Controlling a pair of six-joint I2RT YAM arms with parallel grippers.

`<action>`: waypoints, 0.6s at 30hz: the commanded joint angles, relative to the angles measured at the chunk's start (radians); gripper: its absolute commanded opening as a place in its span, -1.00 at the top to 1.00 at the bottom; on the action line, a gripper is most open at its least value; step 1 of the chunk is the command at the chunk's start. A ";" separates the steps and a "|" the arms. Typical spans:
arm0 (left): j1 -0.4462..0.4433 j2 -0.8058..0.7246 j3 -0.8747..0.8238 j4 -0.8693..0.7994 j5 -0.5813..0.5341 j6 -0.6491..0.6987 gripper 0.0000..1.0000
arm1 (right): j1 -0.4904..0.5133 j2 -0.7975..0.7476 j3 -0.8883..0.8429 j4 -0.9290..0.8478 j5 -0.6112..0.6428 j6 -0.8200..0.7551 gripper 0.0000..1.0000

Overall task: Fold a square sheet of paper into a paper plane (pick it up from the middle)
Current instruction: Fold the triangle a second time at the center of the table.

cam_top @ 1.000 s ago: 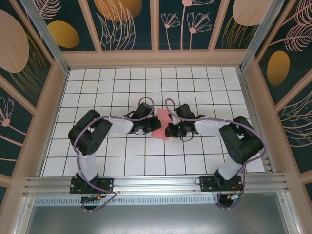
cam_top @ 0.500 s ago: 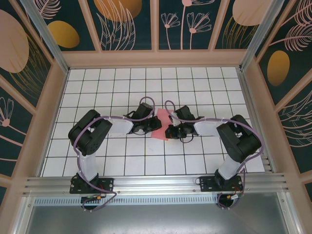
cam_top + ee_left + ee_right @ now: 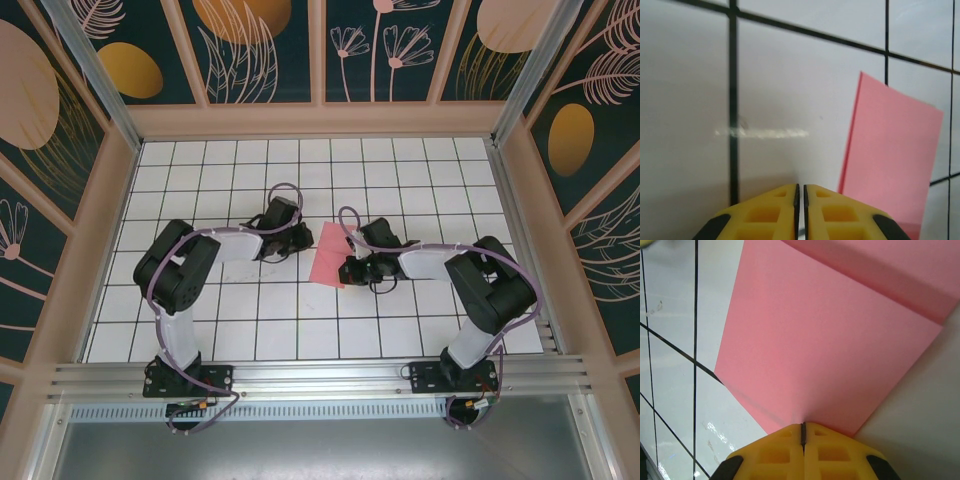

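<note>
**A:** From above, your left gripper [image 3: 293, 240] sits just left of the folded pink sheet [image 3: 328, 255]. Your right gripper [image 3: 346, 268] is at its right edge.

**B:** Left wrist: fingers [image 3: 772, 205] all but together, empty. The sheet lies ahead-right on the grid table [image 3: 690, 100].

**A:** Right wrist: jaws pressed together, seemingly pinching the near edge. Mid-fold, I'd say. The next crease needs your left back on the paper, with only bare tiles between.

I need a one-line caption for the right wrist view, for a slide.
Right gripper, shut, pinches the near edge of the folded pink sheet of paper over the white gridded table.
</note>
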 commanded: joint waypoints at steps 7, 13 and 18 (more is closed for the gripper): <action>-0.002 -0.153 -0.049 0.022 0.078 -0.077 0.34 | -0.010 -0.117 0.111 -0.020 0.089 0.168 0.49; -0.034 -0.226 -0.165 0.135 0.113 -0.174 0.19 | -0.105 -0.130 0.082 -0.029 0.105 0.136 0.17; -0.069 -0.215 -0.224 0.251 0.129 -0.262 0.16 | -0.136 -0.081 0.092 -0.040 0.061 0.080 0.11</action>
